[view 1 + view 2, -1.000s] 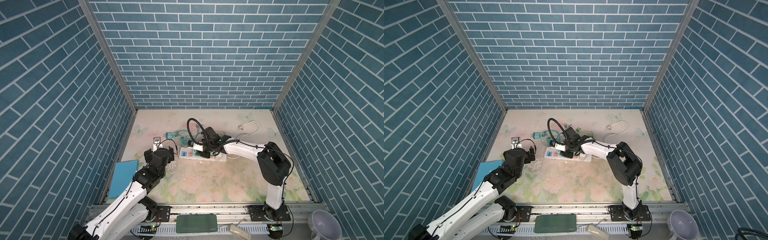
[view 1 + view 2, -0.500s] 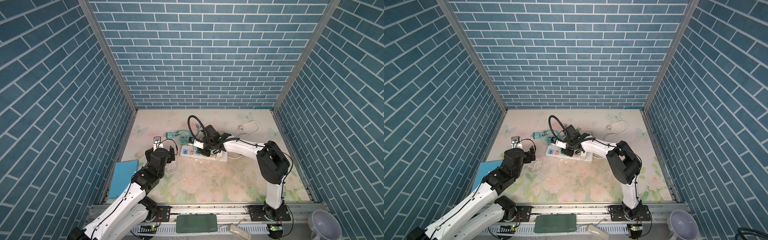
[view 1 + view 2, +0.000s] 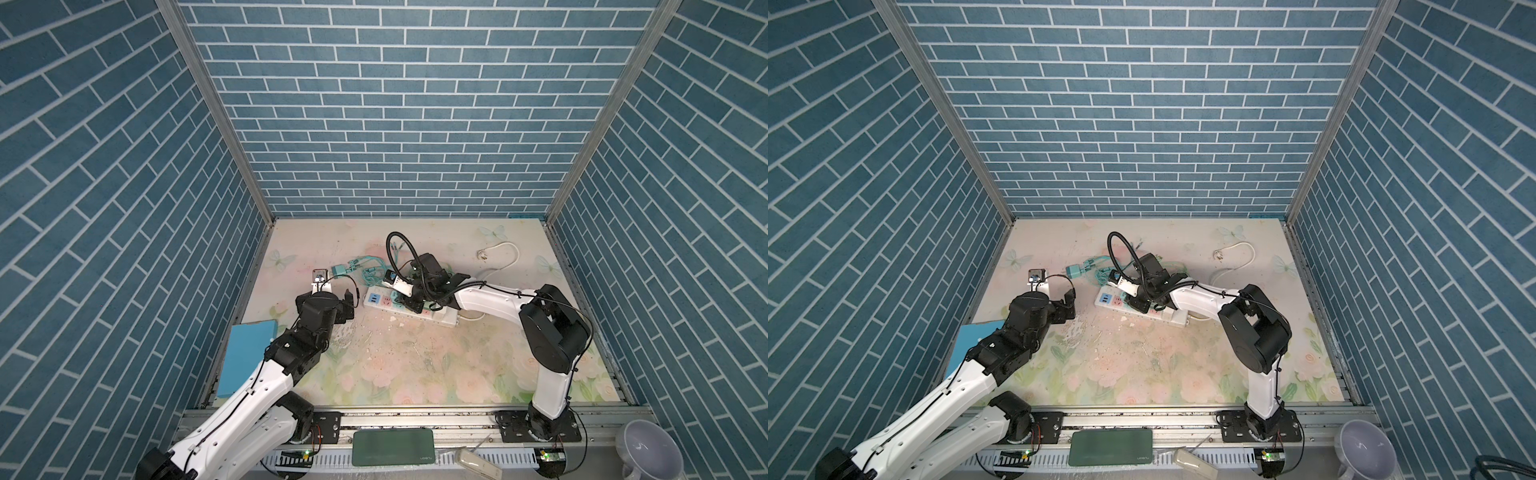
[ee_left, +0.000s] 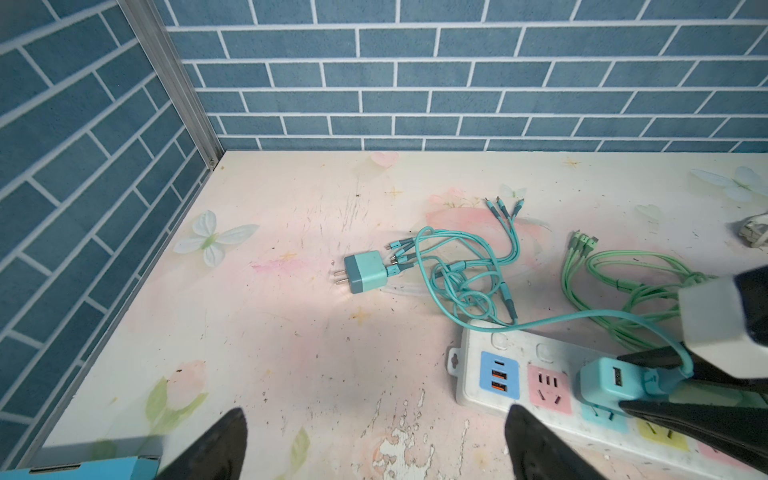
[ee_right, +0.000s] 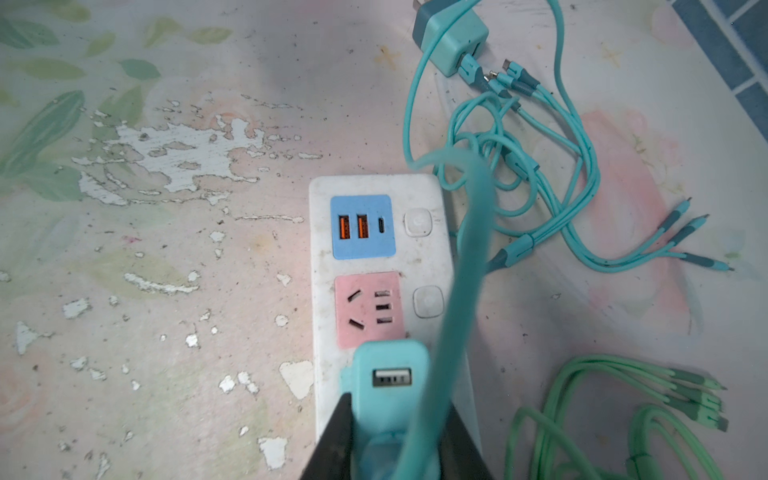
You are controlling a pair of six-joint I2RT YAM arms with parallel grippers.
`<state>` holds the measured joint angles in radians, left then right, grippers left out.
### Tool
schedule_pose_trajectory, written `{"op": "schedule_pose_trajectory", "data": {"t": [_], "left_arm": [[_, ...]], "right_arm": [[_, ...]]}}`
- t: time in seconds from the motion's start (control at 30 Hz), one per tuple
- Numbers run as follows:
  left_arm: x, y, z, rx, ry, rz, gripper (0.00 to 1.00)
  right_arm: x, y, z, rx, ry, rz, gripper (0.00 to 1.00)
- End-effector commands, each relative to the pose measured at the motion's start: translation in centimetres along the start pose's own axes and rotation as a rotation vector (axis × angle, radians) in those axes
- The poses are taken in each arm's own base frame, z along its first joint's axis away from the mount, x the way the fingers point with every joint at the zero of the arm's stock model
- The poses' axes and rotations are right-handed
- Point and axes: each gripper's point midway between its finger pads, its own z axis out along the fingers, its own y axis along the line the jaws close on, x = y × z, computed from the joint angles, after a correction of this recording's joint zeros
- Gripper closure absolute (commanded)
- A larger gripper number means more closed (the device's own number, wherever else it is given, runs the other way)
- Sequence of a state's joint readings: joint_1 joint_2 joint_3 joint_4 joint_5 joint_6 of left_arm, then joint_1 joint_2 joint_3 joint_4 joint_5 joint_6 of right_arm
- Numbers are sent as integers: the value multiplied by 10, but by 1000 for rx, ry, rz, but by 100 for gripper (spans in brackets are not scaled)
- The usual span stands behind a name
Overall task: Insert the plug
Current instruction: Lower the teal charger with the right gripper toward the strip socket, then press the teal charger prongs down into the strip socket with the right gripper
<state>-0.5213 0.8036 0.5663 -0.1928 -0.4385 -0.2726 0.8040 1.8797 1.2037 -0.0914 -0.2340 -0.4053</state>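
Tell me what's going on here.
The right gripper is shut on a teal USB charger, holding it on the white power strip next to the pink socket; whether its prongs are fully in is unclear. The left gripper hangs open near the strip's end, holding nothing. A second teal charger lies loose nearby.

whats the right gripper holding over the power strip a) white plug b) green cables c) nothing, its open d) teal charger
d: the right gripper is shut on the teal charger, holding it over the power strip just past the pink socket; the white plug lies apart at the back of the table.
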Motion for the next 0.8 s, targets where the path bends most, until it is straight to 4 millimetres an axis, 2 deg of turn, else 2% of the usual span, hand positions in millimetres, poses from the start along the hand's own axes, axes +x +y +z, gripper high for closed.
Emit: {"op": "schedule_pose_trajectory", "data": {"t": [0.0, 0.17, 0.37, 0.6, 0.77], "left_arm": [[-11, -5, 0, 20, -12, -1, 3], [-9, -7, 1, 32, -10, -14, 3], [-5, -13, 3, 62, 0, -22, 3], [-9, -15, 2, 76, -19, -15, 3], [-11, -14, -1, 80, -36, -5, 3]], "right_arm": [[145, 37, 17, -90, 400, 370, 100], [156, 41, 17, -94, 434, 373, 100], [156, 43, 10, -105, 455, 355, 100], [165, 40, 7, -86, 582, 383, 100], [170, 39, -1, -78, 699, 452, 100]]}}
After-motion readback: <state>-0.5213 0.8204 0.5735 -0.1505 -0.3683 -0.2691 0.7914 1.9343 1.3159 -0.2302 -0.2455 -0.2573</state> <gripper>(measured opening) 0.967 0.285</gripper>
